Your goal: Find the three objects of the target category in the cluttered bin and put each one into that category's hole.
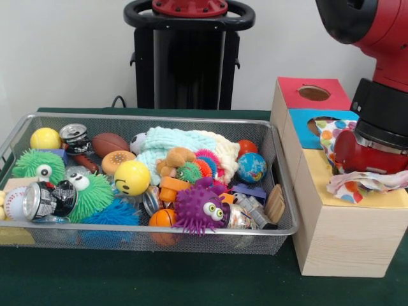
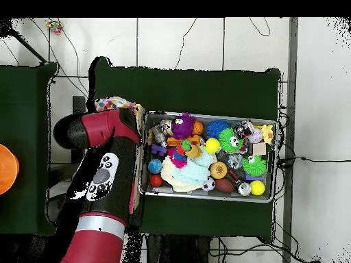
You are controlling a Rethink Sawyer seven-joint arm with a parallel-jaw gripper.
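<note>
A polka-dot cloth is bunched around my gripper over the wooden box. Part of the cloth lies on the box's yellow top and part stands up by the blue section. The red wrist hides the gripper's tip and the yellow section's hole. From overhead the cloth pokes out beyond the gripper, left of the bin. A pale green and white knitted cloth lies in the wire bin among the toys, and it also shows from overhead.
The box's red section has an open oval hole. The bin is packed with balls, fuzzy toys with eyes, cans and a plush toy. An orange object sits at the overhead view's left edge.
</note>
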